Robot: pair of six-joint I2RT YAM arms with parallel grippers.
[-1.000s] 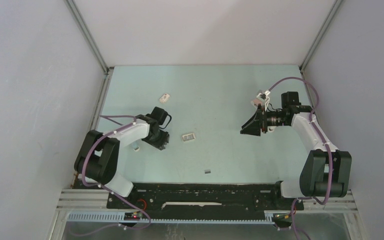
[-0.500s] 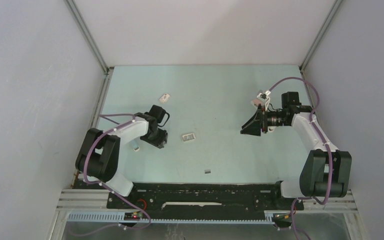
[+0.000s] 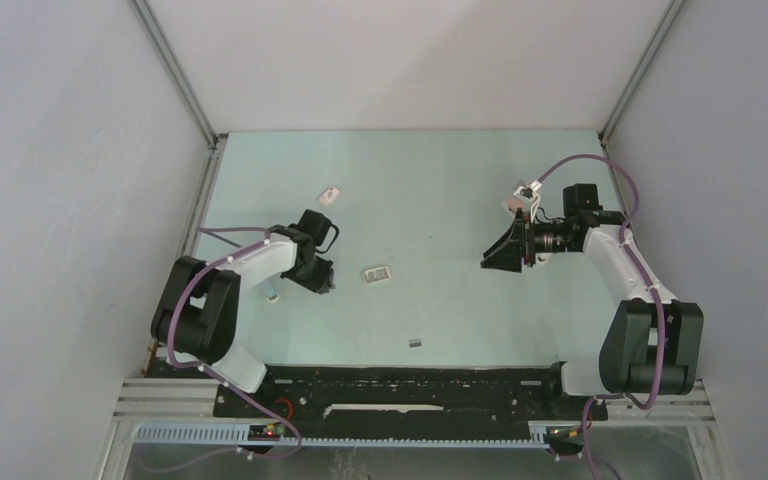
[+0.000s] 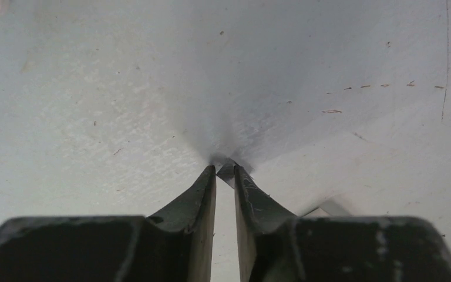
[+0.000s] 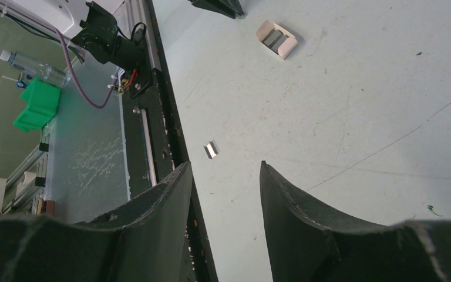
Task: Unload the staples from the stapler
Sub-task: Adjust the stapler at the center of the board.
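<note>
A tiny dark grey strip of staples (image 4: pixel 228 171) lies on the table, pinched between the tips of my left gripper (image 4: pixel 225 171), whose jaws stand only a narrow gap apart. From above, the left gripper (image 3: pixel 323 286) points down at the table left of centre. Another staple strip (image 3: pixel 415 342) (image 5: pixel 211 150) lies loose near the front edge. My right gripper (image 3: pixel 490 262) (image 5: pixel 226 166) hangs open above the table's right side with nothing between its fingers. No stapler can be made out in any view.
A small white open box (image 3: pixel 376 273) (image 5: pixel 276 39) holding dark strips sits mid-table, right of the left gripper. A small white piece (image 3: pixel 330 195) lies farther back, another (image 3: pixel 273 296) beside the left arm. The black base rail (image 5: pixel 152 106) runs along the near edge.
The left gripper's jaws have narrowed onto the staple strip, and its wrist has shifted slightly. The right arm has not moved.
</note>
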